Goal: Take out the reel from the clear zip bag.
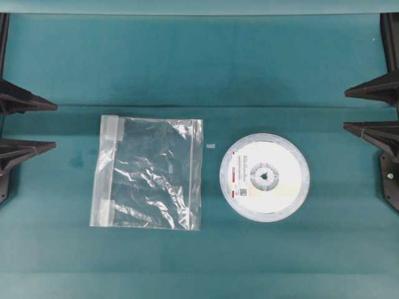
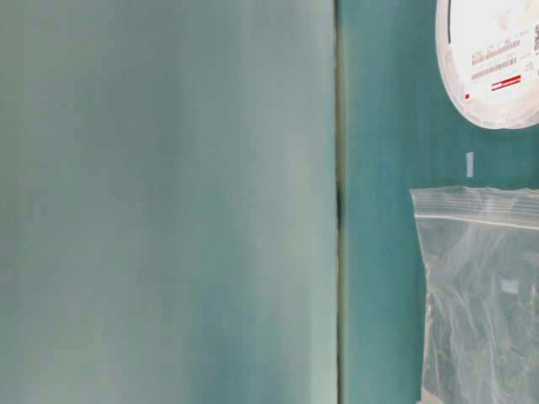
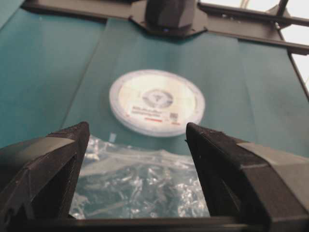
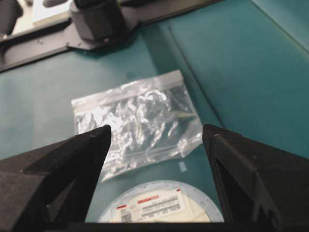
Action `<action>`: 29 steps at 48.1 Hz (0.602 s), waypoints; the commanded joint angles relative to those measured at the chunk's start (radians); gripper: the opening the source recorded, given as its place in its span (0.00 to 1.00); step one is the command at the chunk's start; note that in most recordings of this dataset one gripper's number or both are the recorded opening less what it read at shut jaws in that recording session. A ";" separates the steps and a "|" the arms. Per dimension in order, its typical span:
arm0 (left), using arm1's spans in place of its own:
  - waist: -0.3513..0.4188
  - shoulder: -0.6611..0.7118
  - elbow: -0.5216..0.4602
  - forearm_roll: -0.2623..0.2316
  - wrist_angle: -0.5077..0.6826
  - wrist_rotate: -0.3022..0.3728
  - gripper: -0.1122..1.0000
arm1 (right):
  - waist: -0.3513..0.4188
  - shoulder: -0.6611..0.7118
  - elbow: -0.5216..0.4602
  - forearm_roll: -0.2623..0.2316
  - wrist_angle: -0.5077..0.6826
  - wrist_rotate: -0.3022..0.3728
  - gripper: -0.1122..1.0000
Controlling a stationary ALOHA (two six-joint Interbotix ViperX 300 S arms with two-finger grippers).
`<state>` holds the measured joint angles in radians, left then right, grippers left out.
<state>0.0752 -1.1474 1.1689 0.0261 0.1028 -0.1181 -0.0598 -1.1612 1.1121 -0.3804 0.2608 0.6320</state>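
The reel (image 1: pixel 265 177) lies flat on the teal table, right of centre, outside the bag, its white label with red marks facing left. The clear zip bag (image 1: pixel 149 173) lies crinkled and flat to its left, a gap apart, with a whitish strip (image 1: pixel 107 171) along its left edge; nothing shows inside. My left gripper (image 1: pixel 55 125) stands open at the left edge, clear of the bag. My right gripper (image 1: pixel 344 110) stands open at the right edge. The left wrist view looks over the bag (image 3: pixel 140 181) to the reel (image 3: pixel 157 101). The right wrist view has the reel (image 4: pixel 161 208) nearest.
A small white scrap (image 1: pixel 211 146) lies between bag and reel. A seam (image 1: pixel 199 106) runs across the table cloth behind both. The opposite arm's base (image 3: pixel 169 14) stands beyond the reel. A pale panel (image 2: pixel 168 202) fills the left of the table-level view.
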 commanded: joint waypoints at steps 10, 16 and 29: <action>0.000 0.011 -0.021 0.002 -0.005 0.002 0.89 | 0.000 0.005 -0.014 -0.005 -0.011 -0.018 0.93; 0.000 0.011 -0.020 0.002 -0.005 0.000 0.89 | 0.008 0.005 -0.014 -0.021 -0.041 -0.057 0.93; 0.000 0.006 -0.023 0.002 -0.005 0.003 0.89 | 0.011 0.008 -0.011 -0.025 -0.104 -0.110 0.93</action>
<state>0.0752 -1.1474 1.1689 0.0261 0.1012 -0.1166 -0.0506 -1.1612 1.1137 -0.4004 0.1687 0.5338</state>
